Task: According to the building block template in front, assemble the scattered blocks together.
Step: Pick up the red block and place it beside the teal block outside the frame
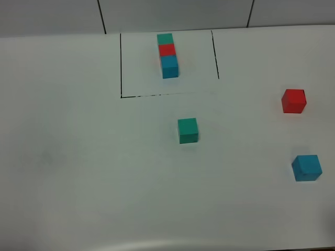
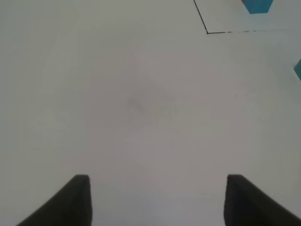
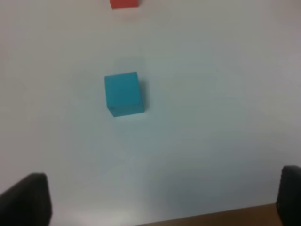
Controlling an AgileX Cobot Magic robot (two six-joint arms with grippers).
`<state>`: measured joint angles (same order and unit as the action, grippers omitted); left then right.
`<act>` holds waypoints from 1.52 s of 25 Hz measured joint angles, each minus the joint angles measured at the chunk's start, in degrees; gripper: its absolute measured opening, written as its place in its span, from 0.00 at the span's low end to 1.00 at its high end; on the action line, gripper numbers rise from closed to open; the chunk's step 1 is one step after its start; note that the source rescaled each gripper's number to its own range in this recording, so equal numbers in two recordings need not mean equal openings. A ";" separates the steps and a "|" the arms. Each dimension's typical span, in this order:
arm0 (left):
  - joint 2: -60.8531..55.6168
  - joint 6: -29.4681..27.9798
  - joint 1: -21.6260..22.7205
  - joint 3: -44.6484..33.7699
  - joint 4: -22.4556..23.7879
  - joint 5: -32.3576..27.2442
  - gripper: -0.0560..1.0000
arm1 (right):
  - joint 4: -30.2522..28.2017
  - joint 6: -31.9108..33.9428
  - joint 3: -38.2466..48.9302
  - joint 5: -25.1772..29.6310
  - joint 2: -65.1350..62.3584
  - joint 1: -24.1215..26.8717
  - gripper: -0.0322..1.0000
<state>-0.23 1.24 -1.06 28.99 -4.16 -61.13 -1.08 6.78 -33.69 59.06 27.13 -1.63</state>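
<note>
The building block template [image 1: 167, 54] is a green, red and blue row inside a black drawn rectangle at the far middle of the table. Its blue end shows in the left wrist view [image 2: 257, 5]. The scattered blocks lie apart: the teal-green cube [image 1: 187, 130] at centre, the red cube [image 1: 293, 101] at the right, the blue cube [image 1: 306, 168] nearer at the right. My left gripper [image 2: 157, 202] is part shut and empty over bare table. My right gripper [image 3: 157, 200] is open and empty, short of the blue cube [image 3: 123, 93], with the red cube [image 3: 124, 4] beyond. Neither gripper shows in the exterior high view.
The white table [image 1: 78, 157] bears a black drawn line [image 2: 207, 32] around the template. A teal sliver [image 2: 298, 69] shows at the edge of the left wrist view. The table's near edge and brown floor [image 3: 211, 219] show between the right gripper's fingers.
</note>
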 joint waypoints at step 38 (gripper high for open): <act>0.00 -0.05 0.00 0.00 0.00 0.00 0.34 | 4.49 -8.39 -54.11 -11.74 97.26 -2.36 0.86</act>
<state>-0.23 1.19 -1.06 28.99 -4.16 -61.13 3.41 -1.61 -87.79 47.32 124.39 -3.99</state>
